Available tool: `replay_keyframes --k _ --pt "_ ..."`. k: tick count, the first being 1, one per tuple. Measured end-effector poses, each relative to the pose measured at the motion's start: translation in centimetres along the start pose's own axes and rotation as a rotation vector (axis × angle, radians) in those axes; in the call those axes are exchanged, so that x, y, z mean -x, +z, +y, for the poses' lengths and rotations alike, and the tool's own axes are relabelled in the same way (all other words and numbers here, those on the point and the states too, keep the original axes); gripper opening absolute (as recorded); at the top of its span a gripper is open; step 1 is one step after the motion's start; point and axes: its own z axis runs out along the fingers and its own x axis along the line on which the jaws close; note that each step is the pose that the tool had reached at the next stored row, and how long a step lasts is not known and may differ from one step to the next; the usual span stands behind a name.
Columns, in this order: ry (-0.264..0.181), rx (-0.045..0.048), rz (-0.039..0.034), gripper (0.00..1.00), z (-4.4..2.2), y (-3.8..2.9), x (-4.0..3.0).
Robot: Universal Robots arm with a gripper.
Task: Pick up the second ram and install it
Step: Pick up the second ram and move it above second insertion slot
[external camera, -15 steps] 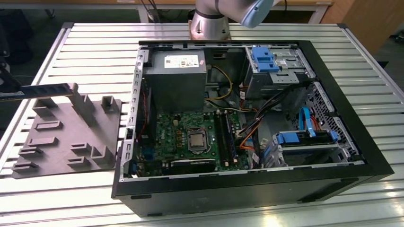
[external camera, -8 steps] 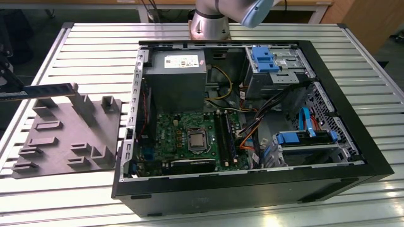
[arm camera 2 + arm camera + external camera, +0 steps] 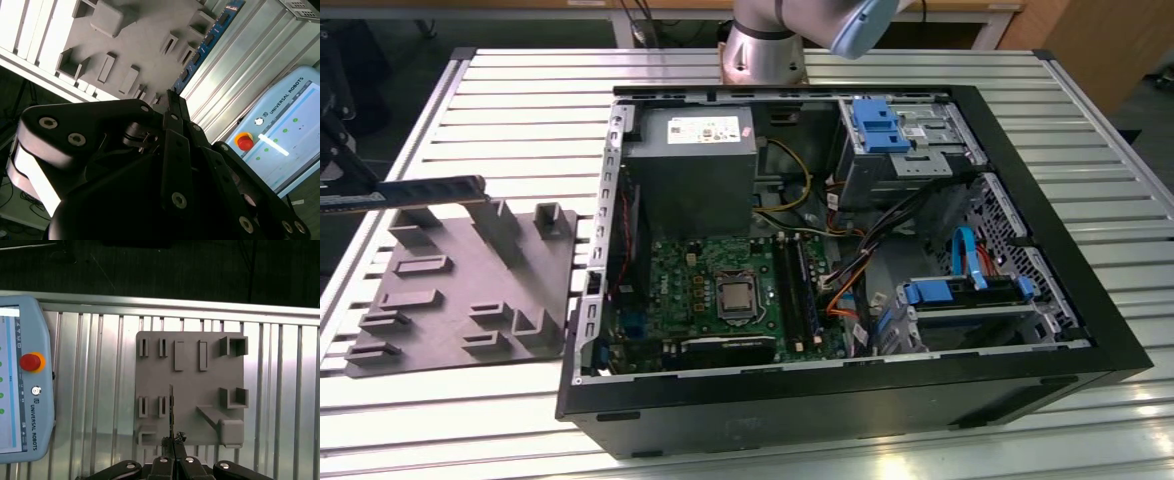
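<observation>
Over the grey fixture plate (image 3: 192,385), the gripper (image 3: 172,441) has its two black fingers pressed together on the second ram (image 3: 171,407), pinching the stick by one end. In the first wrist view the ram is seen edge-on as a thin dark line running out from the fingertips across the plate, between a pair of small slotted holders and a bare stretch of plate. In the second wrist view its flat blue face (image 3: 210,37) with a row of dark chips reaches away from the fingertips. In the exterior view the stick (image 3: 434,189) lies level and appears to sit clear above the plate, its free end pointing toward the computer case (image 3: 854,405).

The plate rests on the slatted aluminium table (image 3: 520,90), close to the table edge at the exterior view's left, and carries raised blocks, slots and a slanted post. A teach pendant (image 3: 25,390) with a red button lies on the table beside the plate, on the side toward the exterior camera.

The open case fills the middle of the table, well apart from the held ram. Inside it sit a grey power supply (image 3: 687,170), a green motherboard (image 3: 700,265) with a square processor (image 3: 734,296), and long black memory slots (image 3: 797,285) just beside the processor. Blue drive brackets (image 3: 878,125) stand in the bays toward the exterior view's right. The arm's silver base (image 3: 761,50) stands at the table's far edge, behind the case.
</observation>
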Motion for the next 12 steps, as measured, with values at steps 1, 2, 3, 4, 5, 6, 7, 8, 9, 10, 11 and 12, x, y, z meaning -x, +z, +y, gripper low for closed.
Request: replay_keyframes --k 1,2,3,4,5,6,7,8,9,10,11,12 --pt "0.000 0.0000 -0.0001 0.11 -0.05 0.00 0.00" --pt "0.000 0.0000 0.0000 0.11 -0.11 0.00 0.00" --pt "0.000 0.0000 -0.0001 0.11 -0.17 0.00 0.00" --pt "0.000 0.0000 -0.0001 0.11 -0.23 0.00 -0.01" --pt "0.000 0.0000 -0.0001 0.11 -0.30 0.00 -0.01" --pt "0.000 0.0000 0.0000 0.11 -0.36 0.00 -0.01" --pt "0.000 0.0000 0.0000 0.11 -0.44 -0.01 -0.01" --pt "0.000 0.0000 0.0000 0.11 -0.51 -0.01 -0.02" --pt "0.000 0.0000 0.0000 0.11 -0.58 -0.01 -0.02" --pt "0.000 0.0000 0.0000 0.11 -0.65 -0.01 -0.02" --pt "0.000 -0.0001 -0.0001 0.11 -0.73 -0.01 -0.02" --pt "0.000 0.0000 0.0000 0.11 -0.81 -0.01 -0.03"
